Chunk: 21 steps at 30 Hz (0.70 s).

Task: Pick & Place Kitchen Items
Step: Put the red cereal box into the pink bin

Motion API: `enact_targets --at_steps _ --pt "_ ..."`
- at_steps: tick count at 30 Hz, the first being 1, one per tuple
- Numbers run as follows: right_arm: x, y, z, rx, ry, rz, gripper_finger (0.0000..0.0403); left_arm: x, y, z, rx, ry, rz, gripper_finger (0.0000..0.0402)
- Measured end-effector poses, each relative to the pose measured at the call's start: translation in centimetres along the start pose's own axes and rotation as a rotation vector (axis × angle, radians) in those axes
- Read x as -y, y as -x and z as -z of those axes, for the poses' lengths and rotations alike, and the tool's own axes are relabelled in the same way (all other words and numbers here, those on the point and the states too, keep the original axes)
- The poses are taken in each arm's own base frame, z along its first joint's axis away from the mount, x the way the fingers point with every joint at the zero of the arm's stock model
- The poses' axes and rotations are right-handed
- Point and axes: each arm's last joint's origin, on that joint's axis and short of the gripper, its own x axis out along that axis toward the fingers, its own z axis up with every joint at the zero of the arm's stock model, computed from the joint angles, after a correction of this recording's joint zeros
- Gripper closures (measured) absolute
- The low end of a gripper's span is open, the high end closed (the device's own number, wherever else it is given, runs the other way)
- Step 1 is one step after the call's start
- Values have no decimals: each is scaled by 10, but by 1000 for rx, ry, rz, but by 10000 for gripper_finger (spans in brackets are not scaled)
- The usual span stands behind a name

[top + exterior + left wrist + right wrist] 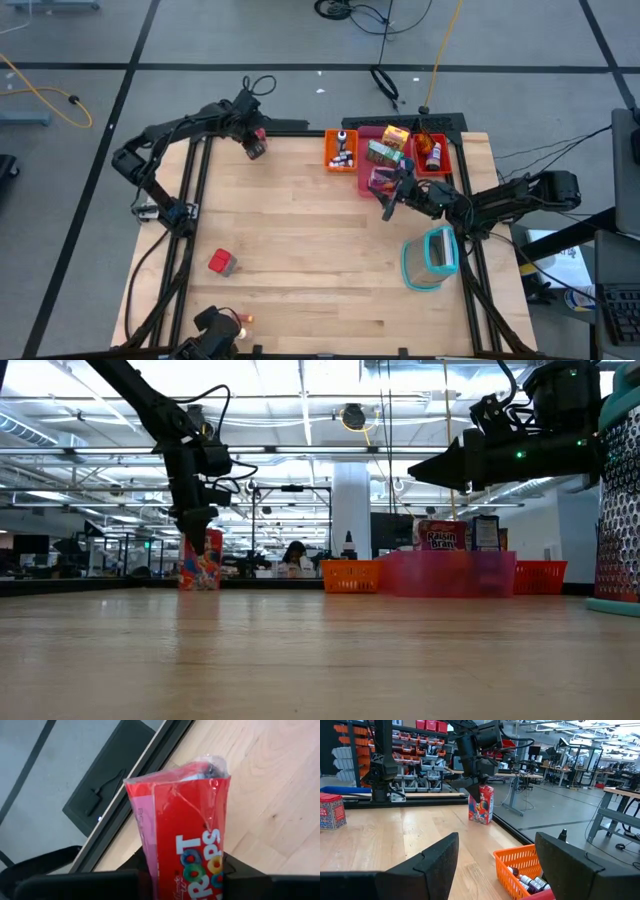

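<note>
Your left claw (187, 870) grips the red cereal carton (187, 835), which stands upright between its fingers on the tabletop (270, 795), long axis vertical; right claw (495, 865) waits open, well apart.

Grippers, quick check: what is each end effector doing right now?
Left end effector: closed on the red Froot Loops carton at the table's far left edge.
Right end effector: open, holding nothing, near the orange tray.
</note>
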Motion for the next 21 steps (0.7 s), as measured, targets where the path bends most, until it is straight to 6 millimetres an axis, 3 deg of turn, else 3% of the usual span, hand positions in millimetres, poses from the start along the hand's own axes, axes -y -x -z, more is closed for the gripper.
enact_targets --at_steps 10,15,21 --pt "0 0 0 0 0 0 149 14 7 0 -18 22 53 304" --pt "0 0 0 0 -41 -1 149 37 30 -3 20 -37 75 324" --pt "0 0 0 0 -53 -1 149 80 62 -7 113 -145 119 307"
